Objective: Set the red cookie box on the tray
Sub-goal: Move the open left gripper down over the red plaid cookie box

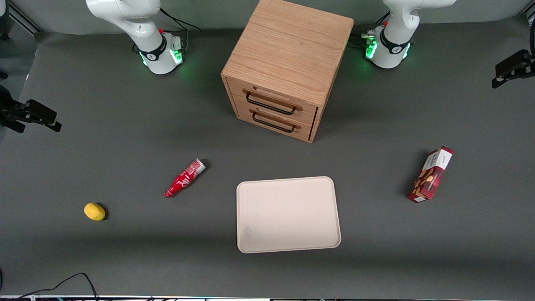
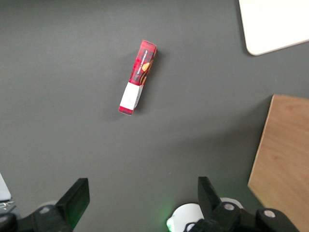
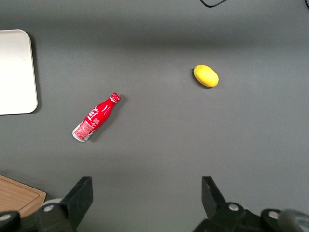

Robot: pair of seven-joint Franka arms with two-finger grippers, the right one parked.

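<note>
The red cookie box (image 1: pixel 431 174) lies on the grey table toward the working arm's end, well apart from the tray. It is dark red with cookie pictures and a white label panel. The beige tray (image 1: pixel 288 213) lies flat in the middle of the table, nearer the front camera than the wooden cabinet, with nothing on it. My left gripper (image 2: pixel 143 203) is open and empty, high above the table near its arm's base. In the left wrist view the box (image 2: pixel 137 77) lies on the table below, apart from the fingers (image 2: pixel 75 198), and a corner of the tray (image 2: pixel 275 24) shows.
A wooden two-drawer cabinet (image 1: pixel 288 62) stands between the arm bases, both drawers shut. A small red bottle (image 1: pixel 184 178) lies beside the tray toward the parked arm's end. A yellow lemon (image 1: pixel 95 211) lies farther that way. The arms' grippers hang above both table ends.
</note>
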